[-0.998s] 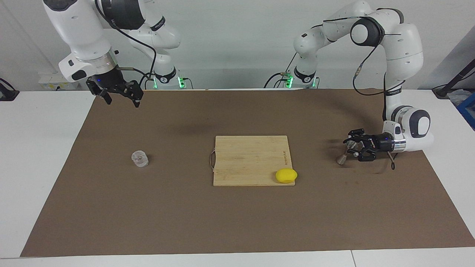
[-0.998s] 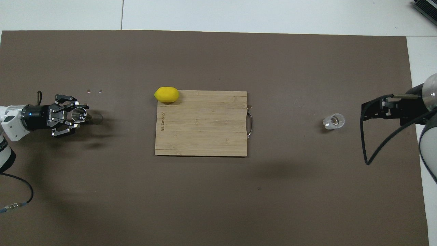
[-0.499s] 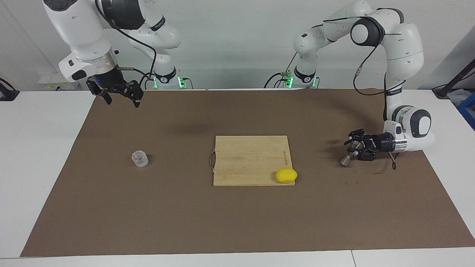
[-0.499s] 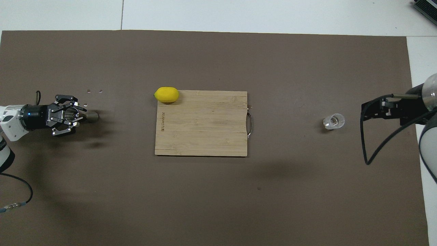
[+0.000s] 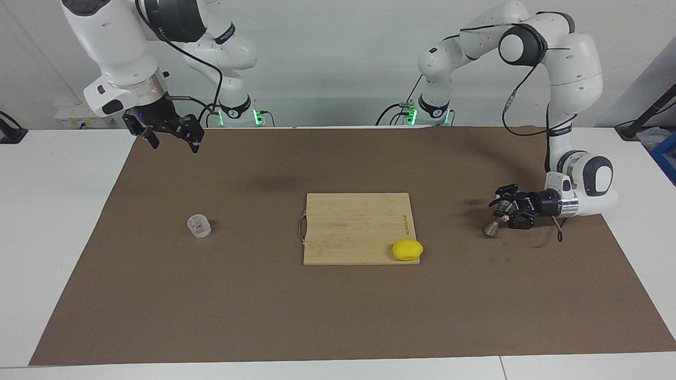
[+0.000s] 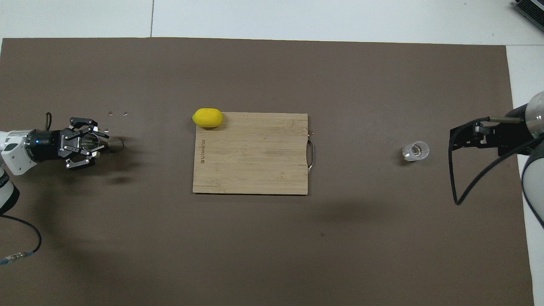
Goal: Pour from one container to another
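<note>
Silver and hourglass-shaped, the small metal jigger (image 5: 493,224) is where we have our left gripper (image 5: 506,211) clamped on its upper cone, low at the left arm's end of the table. The frosted clear glass cup (image 5: 199,226) stands well apart toward the right arm's end, roughly below our right gripper (image 5: 170,138), which waits raised with fingers apart.

Cutting board (image 5: 358,228): mid-table on the mat (image 5: 264,316). Lemon (image 5: 407,249): on the board's corner away from the robots, toward the left arm's end. Glass cup (image 5: 199,226): on the mat toward the right arm's end, well apart from the board. Jigger (image 5: 495,221): tilted, toward the left arm's end, at the left gripper (image 5: 501,209). Right gripper (image 5: 170,138): above the mat toward the right arm's end.
</note>
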{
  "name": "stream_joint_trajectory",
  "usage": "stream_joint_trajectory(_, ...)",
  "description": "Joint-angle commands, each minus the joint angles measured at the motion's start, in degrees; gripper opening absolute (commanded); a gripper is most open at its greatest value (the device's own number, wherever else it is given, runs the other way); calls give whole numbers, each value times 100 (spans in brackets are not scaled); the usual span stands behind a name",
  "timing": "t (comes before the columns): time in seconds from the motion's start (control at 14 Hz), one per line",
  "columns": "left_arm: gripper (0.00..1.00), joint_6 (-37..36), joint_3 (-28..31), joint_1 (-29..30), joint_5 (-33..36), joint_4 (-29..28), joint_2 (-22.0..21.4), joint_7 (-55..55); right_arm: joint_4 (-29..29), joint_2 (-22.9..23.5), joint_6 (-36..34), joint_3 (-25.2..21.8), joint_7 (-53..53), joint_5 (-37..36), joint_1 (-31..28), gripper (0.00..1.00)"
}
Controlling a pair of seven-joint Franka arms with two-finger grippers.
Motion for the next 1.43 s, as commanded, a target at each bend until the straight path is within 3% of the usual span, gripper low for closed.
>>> stream_joint_trajectory(0.0, 19, 80, 28, -67, -64, -39, -51, 87, -111, -110, 16, 37, 76, 66, -61, 100)
stream_joint_trajectory(0.07, 9, 124, 28, -76, -82, -39, -51, 96, -111, -110, 16, 37, 76, 66, -61, 100)
stream_joint_trajectory(0.14, 5, 124, 28, -76, -90, -39, -60, 87, -111, -110, 16, 37, 76, 66, -61, 100)
stream_joint_trajectory(0.43, 0, 106, 19, -67, -91, -21, -60, -166, -111, -110, 16, 28, 76, 66, -61, 100)
stream_joint_trajectory(1.07, 0, 80, 19, -128, -125, -126, -280, -889, -111, -110, 16, 28, 76, 66, -61, 100)
stream_joint_trajectory(1.35, 0, 124, 19, -321, -327, -477, -622, -888, -111, -110, 16, 37, 76, 66, -61, 100)
